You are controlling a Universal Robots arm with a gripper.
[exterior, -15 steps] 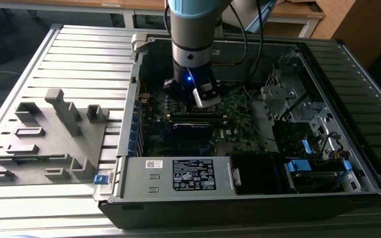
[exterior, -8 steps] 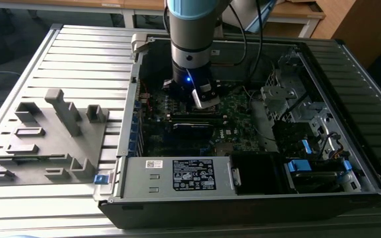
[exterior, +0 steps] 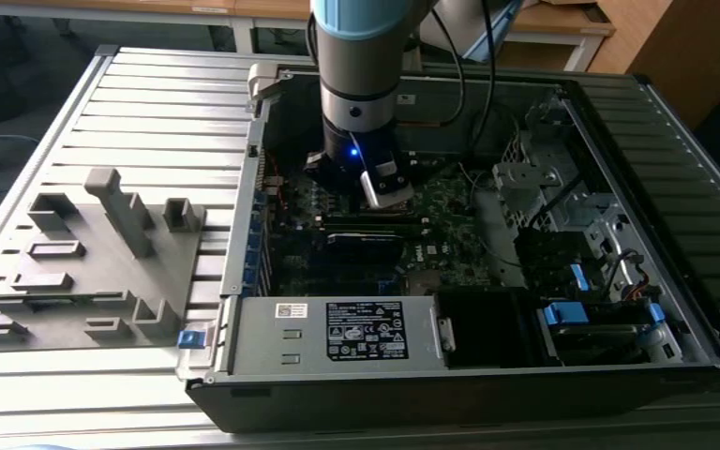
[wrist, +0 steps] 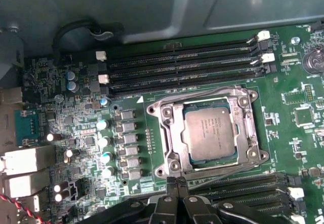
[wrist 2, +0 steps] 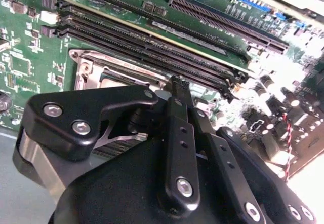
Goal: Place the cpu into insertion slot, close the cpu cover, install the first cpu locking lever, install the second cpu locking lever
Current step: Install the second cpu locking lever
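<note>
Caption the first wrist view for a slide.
The cpu sits in the insertion slot, cpu cover down, with the hand beside the socket.

open computer case point(exterior: 660, 112), grey moulded tray point(exterior: 85, 272), labelled power supply point(exterior: 335, 333), slatted table point(exterior: 160, 103)

Pale blue arm point(exterior: 357, 37), dark grey wrist with a small blue light glowing, black cables trailing alongside. Gripper point(wrist 2: 179, 89): matte black linkage fingers, silver round-head screws, brushed metal base in the second wrist view.
</note>
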